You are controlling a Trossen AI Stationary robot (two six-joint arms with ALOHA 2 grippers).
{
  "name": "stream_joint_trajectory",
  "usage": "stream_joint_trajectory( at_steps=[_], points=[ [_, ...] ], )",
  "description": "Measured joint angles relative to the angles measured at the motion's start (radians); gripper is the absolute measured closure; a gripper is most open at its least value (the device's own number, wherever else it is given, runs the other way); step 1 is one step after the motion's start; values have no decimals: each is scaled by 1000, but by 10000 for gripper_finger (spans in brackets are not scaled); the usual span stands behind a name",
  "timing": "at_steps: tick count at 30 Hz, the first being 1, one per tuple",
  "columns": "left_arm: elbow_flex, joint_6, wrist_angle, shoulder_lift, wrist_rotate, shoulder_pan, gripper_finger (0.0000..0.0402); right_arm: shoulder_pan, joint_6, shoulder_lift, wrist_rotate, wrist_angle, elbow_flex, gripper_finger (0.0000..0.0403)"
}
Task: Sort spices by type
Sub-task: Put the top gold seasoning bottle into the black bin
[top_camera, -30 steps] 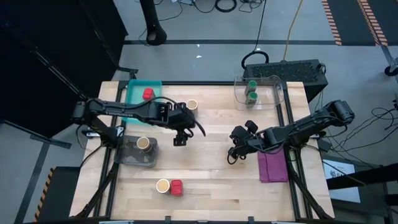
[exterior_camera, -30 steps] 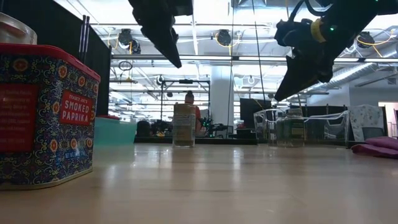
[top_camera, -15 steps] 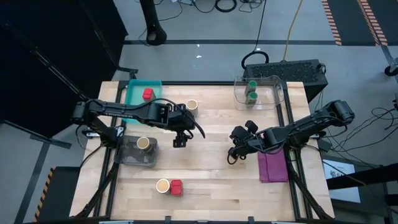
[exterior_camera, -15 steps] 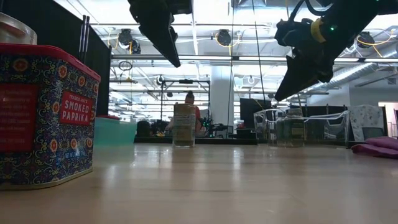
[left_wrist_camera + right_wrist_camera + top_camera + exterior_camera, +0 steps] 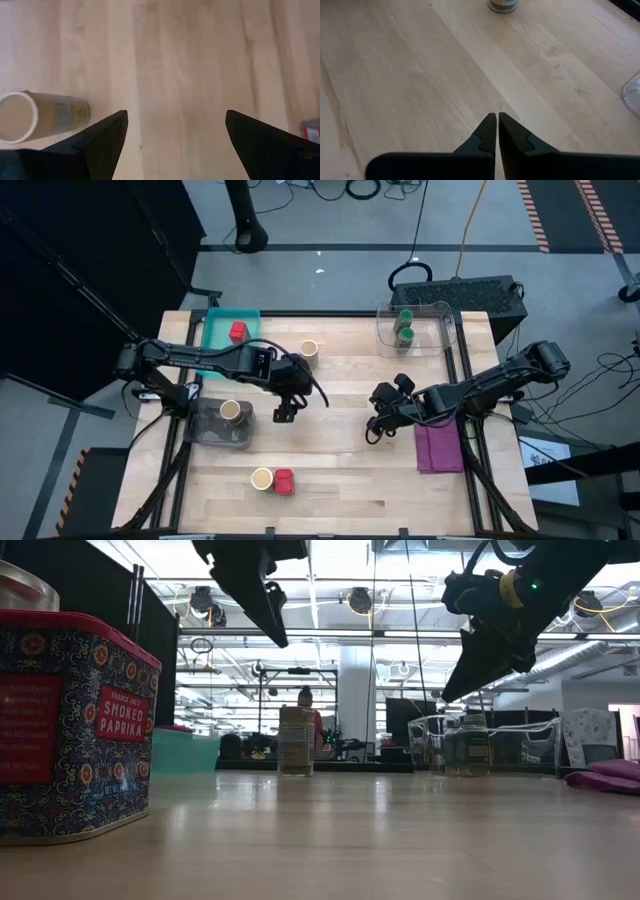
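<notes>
Left gripper [image 5: 285,414] has drifted toward the table's left and front over the last second, away from the tan jar [image 5: 309,350] standing by the teal tray [image 5: 216,330]. Fingers wide apart, nothing between them; the left wrist view shows bare wood between the tips, with a tan jar [image 5: 37,116] off to one side. Judged heading: the front pair, a tan jar [image 5: 262,478] touching a red tin [image 5: 284,481] near the front edge. Which of the two it wants cannot be told yet.

Right gripper [image 5: 374,430] has not moved: hangs over mid-table beside the purple cloth [image 5: 438,448], fingers pressed together, empty. Waiting.

Sort so far:
- Two green-lidded jars [image 5: 404,325] in the clear bin [image 5: 440,310] at the back right. Done, by the look of it.
- One red tin [image 5: 237,331] in the teal tray.
- One tan jar [image 5: 231,411] in the dark clear bin [image 5: 244,435] at the left.
- Loose: two tan jars, one red tin.

Materials:
- Table [image 5: 340,470]: pale planked wood, matte, visible grain.
- Red tin [image 5: 75,725]: boxy, printed pattern, paprika label, flat sides; should sit square in the fingers.
- Tan jars: smooth cylinders, cream round tops, likely to roll if tipped.
- Bins: thin transparent plastic.
- Cloth: soft, folded flat.
</notes>
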Motion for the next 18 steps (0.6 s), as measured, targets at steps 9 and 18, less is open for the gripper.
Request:
stream_joint_trajectory(
  at_steps=[9, 18],
  points=[
    [0, 45, -33, 0, 97, -27, 61, 0, -7, 0, 0, 0, 0, 403],
    [0, 69, -31, 0, 104, -76, 61, -2, -7, 0, 0, 0, 0, 403]
  ],
)
